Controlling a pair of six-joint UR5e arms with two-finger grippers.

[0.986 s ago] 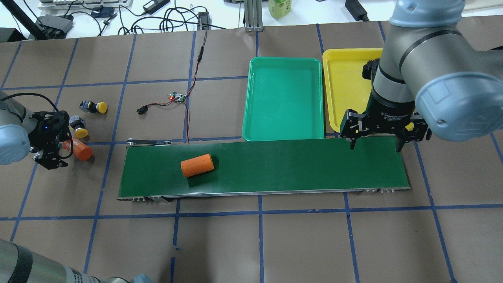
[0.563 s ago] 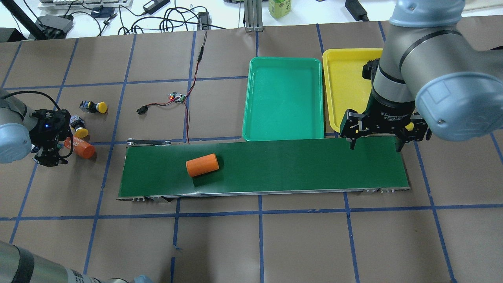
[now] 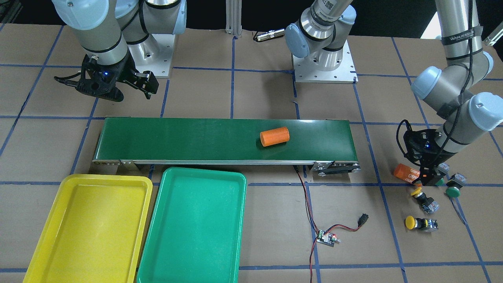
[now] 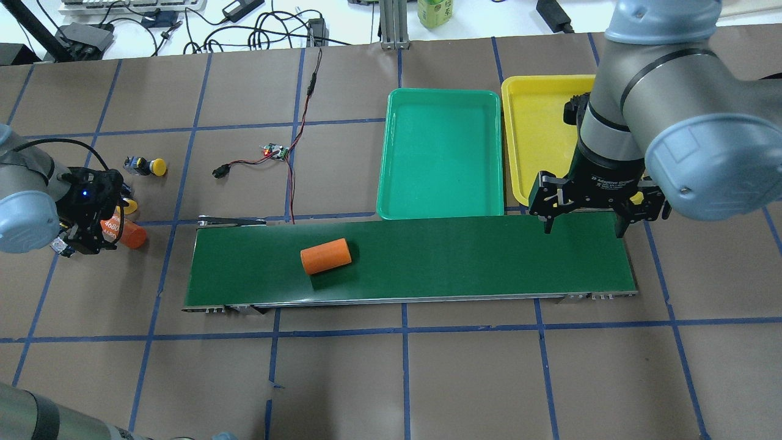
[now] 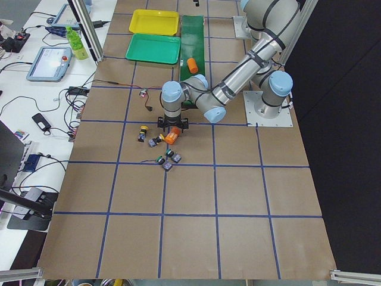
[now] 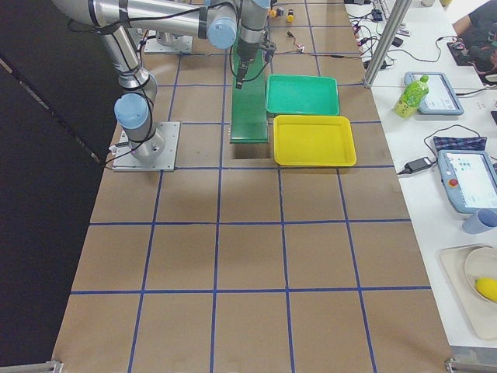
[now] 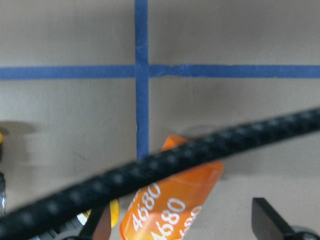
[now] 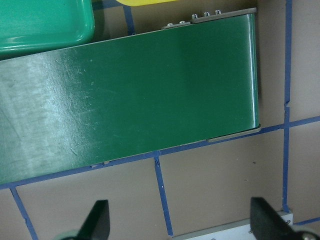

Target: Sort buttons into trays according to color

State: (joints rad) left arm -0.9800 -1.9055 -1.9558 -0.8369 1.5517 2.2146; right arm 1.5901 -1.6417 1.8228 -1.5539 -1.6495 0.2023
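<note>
- So far nothing is sorted: you have no button in the green tray or the yellow tray. All four are left to move.
- Far left of the overhead view: the left gripper sits low over the button cluster. Its fingers are spread either side of an orange cylinder marked 4680, with a gap showing, so it is not clamped.
- Outer yellow button: on the paper and off the belt, lying on its side. Its long axis runs parallel to the belt, cap toward the trays' end.
- Second yellow button: just beside the gripper, also on its side. Its axis is diagonal, cap toward the gripper.
- Green button: near the gripper, cap away from the robot. The other green button is half hidden by the gripper, so you cannot read its heading.
- Middle: the conveyor belt carries only a second orange cylinder.
- Right: the right gripper hangs over the belt's right end, fingers wide apart and holding nothing.
</note>
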